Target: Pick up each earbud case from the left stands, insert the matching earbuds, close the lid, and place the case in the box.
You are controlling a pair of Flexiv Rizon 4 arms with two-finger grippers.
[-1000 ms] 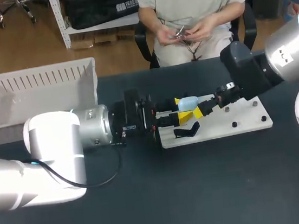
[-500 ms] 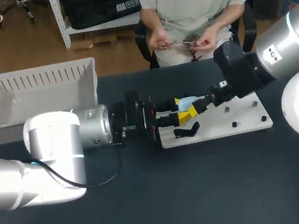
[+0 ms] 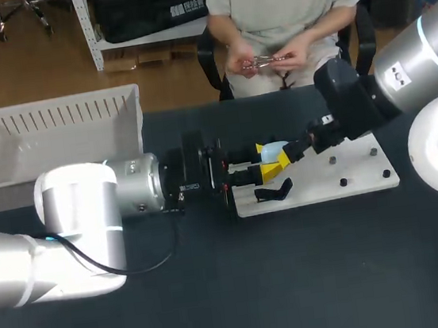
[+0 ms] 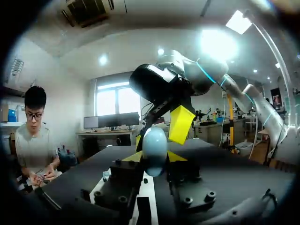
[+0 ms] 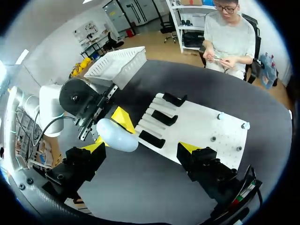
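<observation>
- Head view: the left arm [image 3: 81, 213] comes in from the left and lies low over the dark table [image 3: 312, 272], with the left gripper [image 3: 265, 162] at the left end of the white board [image 3: 326, 187]
- The left gripper is clamped on a pale blue earbud case [image 3: 275, 150], with a yellow tip on either side of it; the case is held above the board's left end
- The right arm [image 3: 400, 78] comes in from the right and reaches over the board; the right gripper [image 3: 288, 157] is just beside the case, on the side away from the left arm
- One of the black stands [image 3: 274, 191] shows on the board's near edge, just in front of both grippers
- The white basket [image 3: 54, 124] stands at the table's far left, well apart from the board and the case
- Left wrist view: the earbud case [image 4: 154, 145] stands upright between this gripper's own yellow tips, and one yellow fingertip [image 4: 180, 124] of the other gripper hangs just beyond it
- Right wrist view: this gripper's own fingers are spread wide and grip nothing; the earbud case [image 5: 117, 135] is near one of them but apart from the other
- Three black stands [image 5: 164, 117] lie in a row on the board ahead of that gripper, with small pegs [image 5: 213, 138] at the board's other end
- I cannot tell whether the case lid is up or down
</observation>
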